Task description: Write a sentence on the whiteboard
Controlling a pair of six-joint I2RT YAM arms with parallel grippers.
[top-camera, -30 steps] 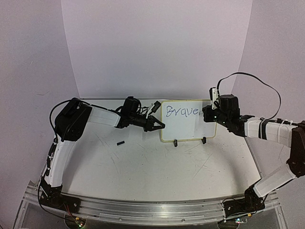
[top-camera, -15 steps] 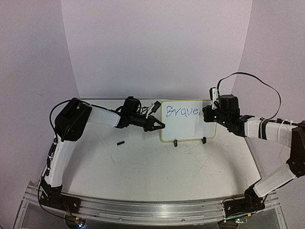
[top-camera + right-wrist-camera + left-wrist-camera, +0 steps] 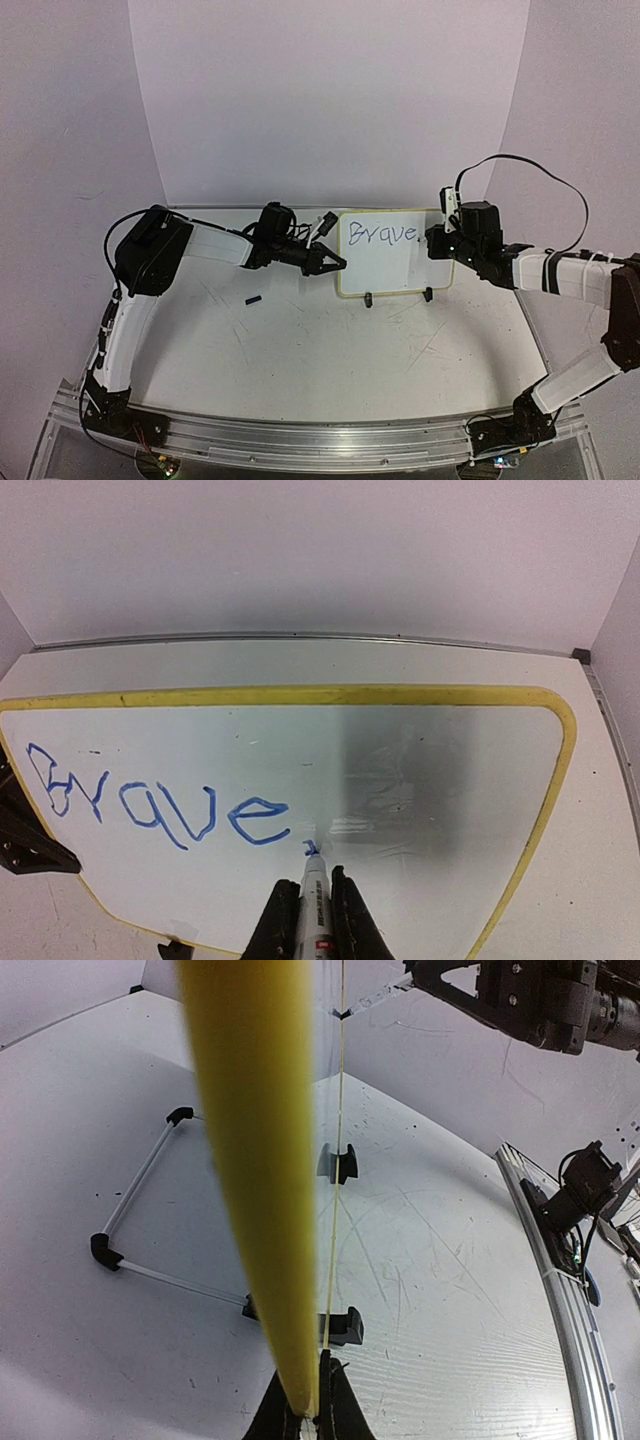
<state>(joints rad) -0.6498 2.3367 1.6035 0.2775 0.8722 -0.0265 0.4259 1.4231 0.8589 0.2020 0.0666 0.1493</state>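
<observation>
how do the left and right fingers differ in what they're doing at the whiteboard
The left fingers are shut on the whiteboard itself, pinching its yellow rim edge-on; the right fingers are shut on a marker, not the board. The left fingers meet the board from its side edge, while the right fingers face its writing surface, marker tip at a blue dot just after "Brave". Both are shut and at the board.

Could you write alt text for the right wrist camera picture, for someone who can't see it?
A marker, clamped in the right gripper at the bottom edge, has its tip on a yellow-rimmed whiteboard, just after the word "Brave" handwritten in blue. The board's right half is bare.
</observation>
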